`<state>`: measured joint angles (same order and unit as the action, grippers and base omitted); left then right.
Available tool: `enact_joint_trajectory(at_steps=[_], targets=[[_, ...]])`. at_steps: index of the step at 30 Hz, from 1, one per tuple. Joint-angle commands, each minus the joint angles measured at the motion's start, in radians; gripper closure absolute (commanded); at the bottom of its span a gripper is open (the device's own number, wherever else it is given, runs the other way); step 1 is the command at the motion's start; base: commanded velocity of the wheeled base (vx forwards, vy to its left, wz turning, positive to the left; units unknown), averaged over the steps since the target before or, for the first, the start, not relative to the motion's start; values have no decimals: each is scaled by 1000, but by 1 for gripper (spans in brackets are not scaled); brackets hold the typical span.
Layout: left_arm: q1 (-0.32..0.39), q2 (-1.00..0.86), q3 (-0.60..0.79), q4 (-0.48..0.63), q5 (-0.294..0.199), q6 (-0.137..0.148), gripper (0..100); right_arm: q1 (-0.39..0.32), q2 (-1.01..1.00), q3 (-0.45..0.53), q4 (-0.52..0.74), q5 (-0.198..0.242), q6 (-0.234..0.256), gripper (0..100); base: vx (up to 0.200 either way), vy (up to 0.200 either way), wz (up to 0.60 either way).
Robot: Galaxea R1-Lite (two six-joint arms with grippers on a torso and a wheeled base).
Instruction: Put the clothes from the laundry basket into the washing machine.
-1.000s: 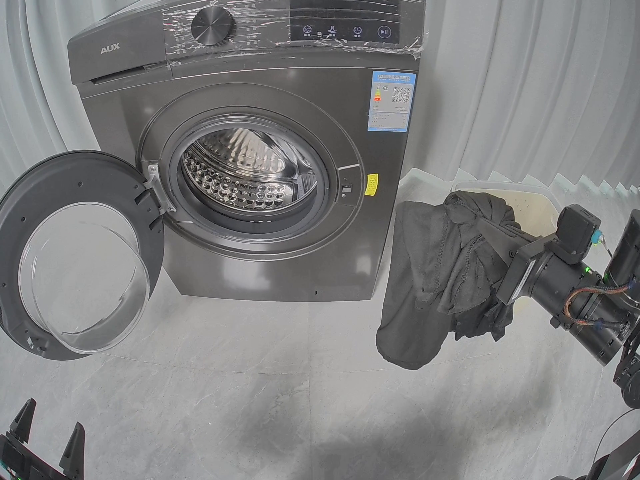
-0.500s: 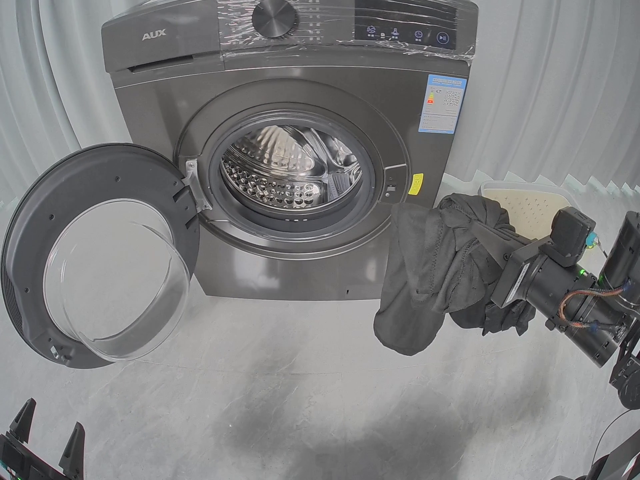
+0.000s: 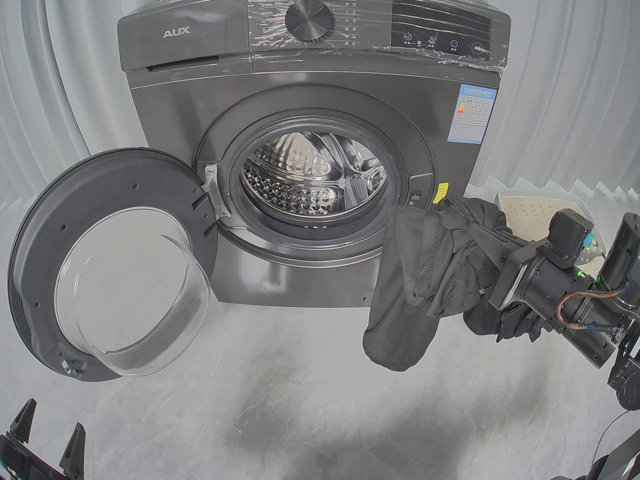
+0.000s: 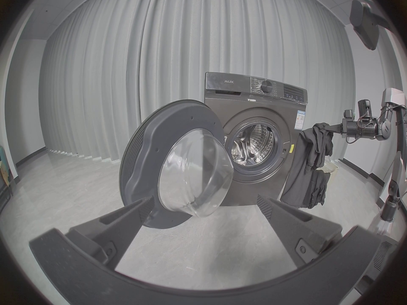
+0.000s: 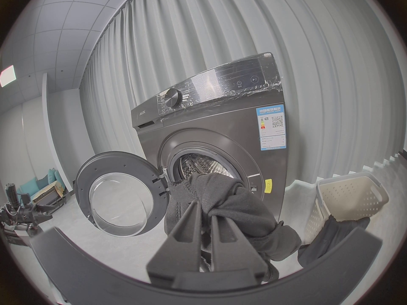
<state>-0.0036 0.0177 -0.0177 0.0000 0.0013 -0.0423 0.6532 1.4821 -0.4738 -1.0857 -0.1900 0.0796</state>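
At the right of the head view, just beside the open mouth of the washing machine (image 3: 320, 68), my right gripper (image 3: 479, 233) had its jaws pinched almost together on a bundle of dark clothes (image 3: 420, 268), which hung down in front of the machine's lower right corner. Behind that arm, at the right edge, stood the pale laundry basket (image 3: 533, 211), and the round door (image 3: 100, 188) stood swung wide open at the left. Down in the lower left corner my left gripper (image 3: 47, 431) sat with its jaws spread apart, holding nothing.
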Motion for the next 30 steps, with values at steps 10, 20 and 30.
enact_joint_trajectory(at_steps=[10, 20, 30], targets=[[2, -18, 16, -2, 3, 9, 0, 17, -6, 26, 0, 6, -3, 100, 60, 0, 0], [2, -18, 16, -2, 2, 18, 0, 17, 6, 26, 0, 6, -11, 100, 0, 0, 0], [2, -18, 16, 0, 2, 18, 0, 16, 0, 37, -3, 6, -6, 100, 0, 0, 0]])
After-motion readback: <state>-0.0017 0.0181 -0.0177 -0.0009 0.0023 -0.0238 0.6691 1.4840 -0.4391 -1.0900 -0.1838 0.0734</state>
